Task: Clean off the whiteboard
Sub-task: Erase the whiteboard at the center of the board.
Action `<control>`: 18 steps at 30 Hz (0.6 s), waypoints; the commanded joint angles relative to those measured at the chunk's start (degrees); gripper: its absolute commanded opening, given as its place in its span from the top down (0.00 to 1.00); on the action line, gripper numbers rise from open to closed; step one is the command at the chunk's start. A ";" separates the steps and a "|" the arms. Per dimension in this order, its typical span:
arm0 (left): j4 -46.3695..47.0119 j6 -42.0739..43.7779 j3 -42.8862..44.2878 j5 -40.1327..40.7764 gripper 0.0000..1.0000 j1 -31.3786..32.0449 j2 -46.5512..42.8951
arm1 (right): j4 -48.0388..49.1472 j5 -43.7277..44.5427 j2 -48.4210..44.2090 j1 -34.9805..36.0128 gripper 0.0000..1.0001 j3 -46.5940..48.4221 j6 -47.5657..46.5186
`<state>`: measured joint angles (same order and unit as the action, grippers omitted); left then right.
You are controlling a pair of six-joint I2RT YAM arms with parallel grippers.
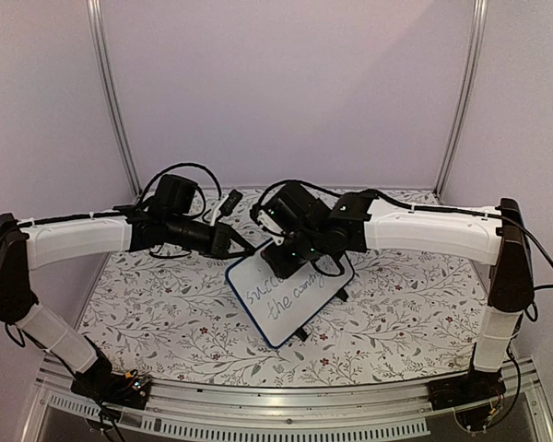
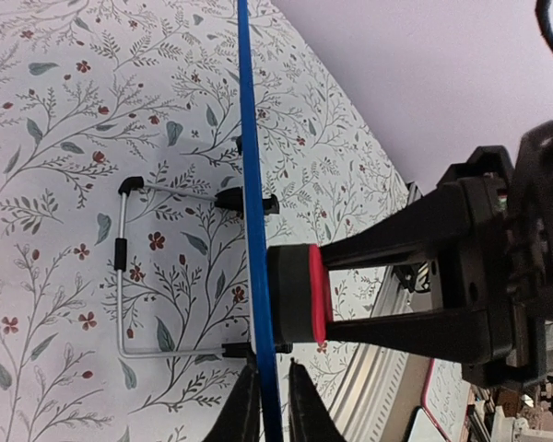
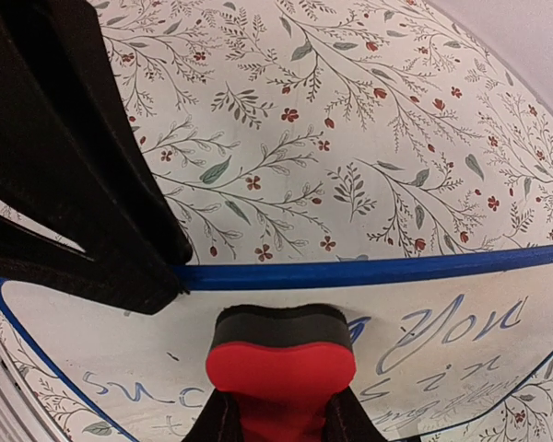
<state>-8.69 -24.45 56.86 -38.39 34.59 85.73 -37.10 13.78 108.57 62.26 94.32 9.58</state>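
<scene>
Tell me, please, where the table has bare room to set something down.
Bare cloth lies near-left, between the left arm and the whiteboard, and near-right beside the right arm. Mid-table is crowded: left gripper, right gripper, cables.

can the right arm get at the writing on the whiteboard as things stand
Probably yes: the right end effector holds the red eraser at the whiteboard face, handwriting right beside it, nothing between.
</scene>
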 commanded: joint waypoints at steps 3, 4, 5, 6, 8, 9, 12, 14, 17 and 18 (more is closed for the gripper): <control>1.88 -0.14 -0.37 -1.25 0.94 -0.57 -0.02 | -0.39 -0.28 1.19 0.24 0.82 0.52 -0.27; 1.89 -0.14 -0.42 -1.32 0.95 -0.54 0.04 | -0.54 -0.33 1.33 0.23 0.82 0.45 -0.19; 1.88 -0.24 -0.42 -1.45 0.96 -0.57 0.17 | -0.54 -0.33 1.37 0.23 0.82 0.32 -0.12; 1.88 -0.22 -0.37 -1.53 0.97 -0.53 0.17 | -0.53 -0.34 1.38 0.24 0.82 0.00 -0.10; 1.97 -0.25 -0.50 -1.52 0.98 -0.53 0.14 | -0.28 -0.41 1.17 0.23 0.82 -0.79 0.04; 1.96 -0.23 -0.50 -1.51 0.98 -0.53 0.14 | -0.32 -0.42 1.08 0.23 0.82 -0.99 0.08; 1.98 -0.33 -0.51 -1.58 0.98 -0.55 0.30 | -0.11 -0.61 0.78 0.23 0.82 -1.86 0.41; 2.03 -0.28 -0.60 -1.50 0.98 -0.54 0.23 | 0.17 -0.79 0.45 0.23 0.82 -2.55 0.60; 2.11 -0.35 -0.59 -1.51 0.98 -0.50 0.41 | 0.26 -1.14 -0.07 0.23 0.82 -3.48 0.86; 2.16 -0.34 -0.65 -1.51 0.98 -0.57 0.47 | 0.34 -1.35 -0.20 0.28 0.82 -3.92 0.92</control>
<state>-8.71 -25.34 56.45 -38.11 34.22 85.89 -36.91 13.19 108.88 62.26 92.38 9.67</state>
